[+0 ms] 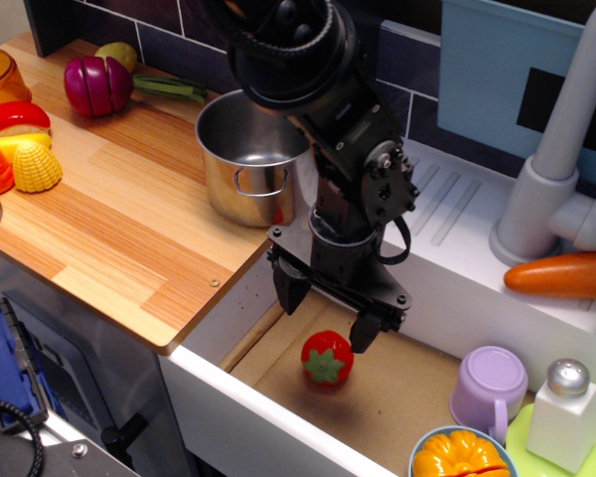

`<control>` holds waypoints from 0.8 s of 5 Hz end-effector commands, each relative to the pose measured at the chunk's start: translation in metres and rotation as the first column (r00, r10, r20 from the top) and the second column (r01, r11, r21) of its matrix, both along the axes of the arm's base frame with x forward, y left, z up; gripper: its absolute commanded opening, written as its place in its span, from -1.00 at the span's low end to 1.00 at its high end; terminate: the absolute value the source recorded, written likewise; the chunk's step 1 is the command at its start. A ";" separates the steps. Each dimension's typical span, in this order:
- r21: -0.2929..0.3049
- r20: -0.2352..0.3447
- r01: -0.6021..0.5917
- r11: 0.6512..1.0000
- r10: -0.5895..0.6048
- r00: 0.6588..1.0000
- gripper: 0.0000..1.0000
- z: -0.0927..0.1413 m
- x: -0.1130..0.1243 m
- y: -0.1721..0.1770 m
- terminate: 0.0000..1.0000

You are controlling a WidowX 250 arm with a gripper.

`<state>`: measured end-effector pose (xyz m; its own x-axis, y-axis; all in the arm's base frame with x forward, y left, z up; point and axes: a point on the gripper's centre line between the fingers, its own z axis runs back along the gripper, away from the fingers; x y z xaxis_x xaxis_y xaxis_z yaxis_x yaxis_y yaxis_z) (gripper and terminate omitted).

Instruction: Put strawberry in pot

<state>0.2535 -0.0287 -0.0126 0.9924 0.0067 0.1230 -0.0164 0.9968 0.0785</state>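
While spread wide, end effector [329,312] hovers empty above strawberry [326,359].

The small red strawberry [327,360], its green leaf cap facing outward, lies on the brown sink floor, well apart from the shiny, empty steel pot [250,157] standing upright on the wooden counter.

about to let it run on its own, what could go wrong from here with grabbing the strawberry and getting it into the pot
1. The strawberry is round and lies on its side in the sink; the open claw above it could nudge it into rolling away instead of gripping it.
2. The pot stands up on the wooden counter, so a low carry might hit the counter edge or the pot's rim.
3. The lilac cup lies nearby; a wide swing could knock it.
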 end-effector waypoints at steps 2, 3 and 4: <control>-0.002 -0.002 -0.026 1.000 0.026 1.000 1.00 -0.010 0.008 -0.001 -1.00; -0.002 -0.002 -0.037 0.999 0.037 0.999 1.00 -0.023 0.009 -0.001 -1.00; -0.007 0.002 -0.034 0.999 0.034 0.999 1.00 -0.031 0.011 0.002 -1.00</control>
<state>0.2597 -0.0284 -0.0558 0.9935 0.0299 0.1101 -0.0384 0.9964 0.0755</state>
